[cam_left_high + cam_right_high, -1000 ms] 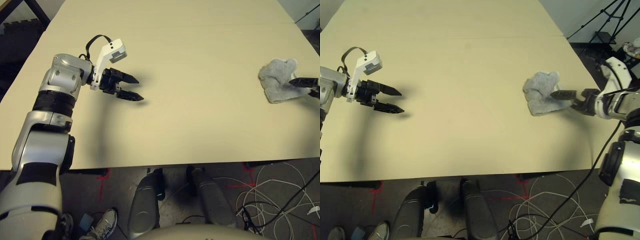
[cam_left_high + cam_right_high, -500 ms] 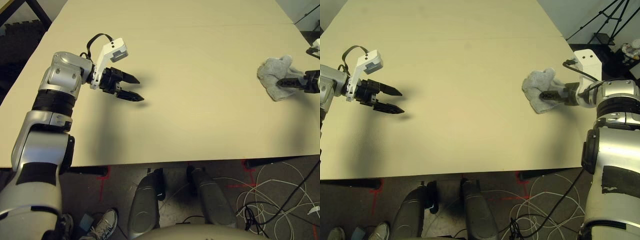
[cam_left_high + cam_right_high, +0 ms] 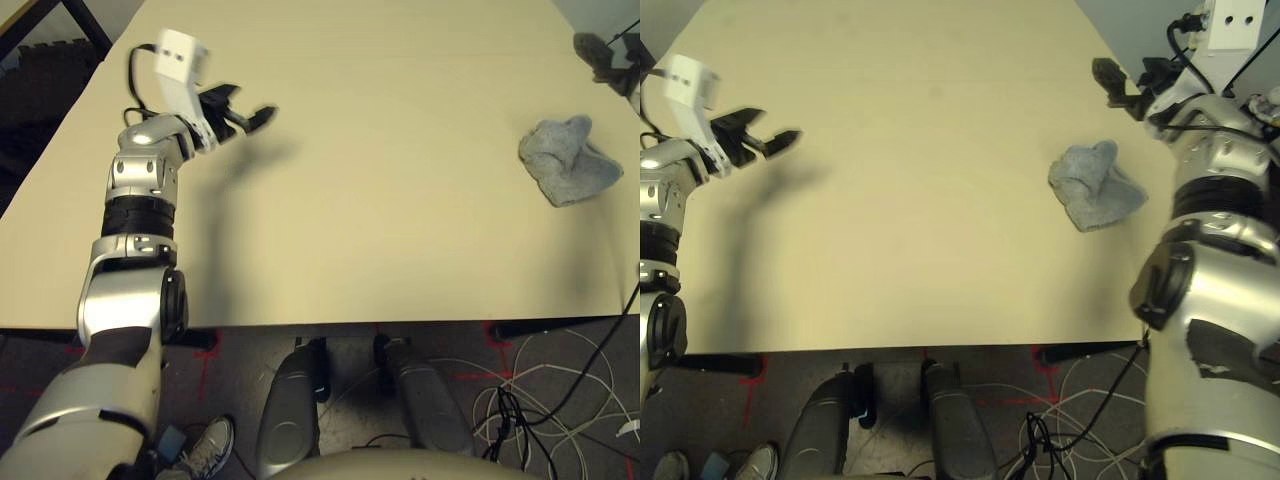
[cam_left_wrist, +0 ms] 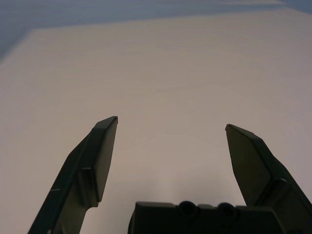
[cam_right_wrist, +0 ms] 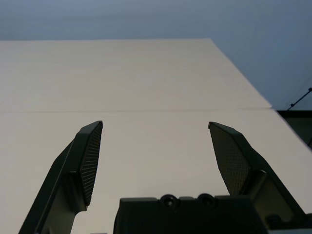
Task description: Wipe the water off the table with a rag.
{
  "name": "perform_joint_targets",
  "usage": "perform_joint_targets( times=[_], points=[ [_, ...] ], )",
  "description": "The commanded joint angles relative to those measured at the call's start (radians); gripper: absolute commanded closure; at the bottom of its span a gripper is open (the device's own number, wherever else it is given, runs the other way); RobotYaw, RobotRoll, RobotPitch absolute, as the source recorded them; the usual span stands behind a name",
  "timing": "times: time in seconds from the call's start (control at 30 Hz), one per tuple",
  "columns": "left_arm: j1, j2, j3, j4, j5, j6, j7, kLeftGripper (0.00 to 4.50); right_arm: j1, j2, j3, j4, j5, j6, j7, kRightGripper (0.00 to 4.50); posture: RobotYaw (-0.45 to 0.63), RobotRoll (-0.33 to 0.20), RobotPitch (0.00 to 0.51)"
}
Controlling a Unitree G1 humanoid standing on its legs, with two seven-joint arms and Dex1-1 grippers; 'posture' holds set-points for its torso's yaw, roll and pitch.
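The rag (image 3: 1095,186), a crumpled blue-grey cloth, lies by itself on the pale beige table (image 3: 400,230) near its right edge. My right gripper (image 3: 1120,85) hangs raised above the table beyond the rag, apart from it. It is open with nothing between its fingers (image 5: 90,156). My left gripper (image 3: 245,115) is lifted over the table's far left part, also open and empty, its fingertips (image 4: 107,146) spread wide over bare tabletop. The water is out of view; I make out no droplets on the table.
A faint seam (image 3: 940,78) crosses the table at the back. Below the front edge, cables (image 3: 560,400) lie on the dark floor, with a shoe (image 3: 205,450) at the lower left. A black tripod (image 3: 1205,45) stands past the table's right side.
My right gripper has pulled out of the rag and risen up and away from it; the rag stays on the table. My left arm has lifted and swung farther back.
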Motion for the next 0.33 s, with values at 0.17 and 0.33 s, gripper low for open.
perform_joint_targets(
  times=[0.17, 0.33],
  points=[
    [-0.006, -0.067, 0.008, 0.192, 0.014, -0.143, 0.179, 0.00, 0.049, 0.016, 0.017, 0.102, -0.053, -0.143, -0.111, 0.02, -0.10, 0.000, 0.227],
    [-0.006, -0.103, -0.003, 0.225, 0.015, -0.151, 0.181, 0.00, 0.100, -0.012, 0.023, 0.129, -0.081, -0.171, -0.175, 0.02, -0.12, 0.000, 0.214]
  ],
)
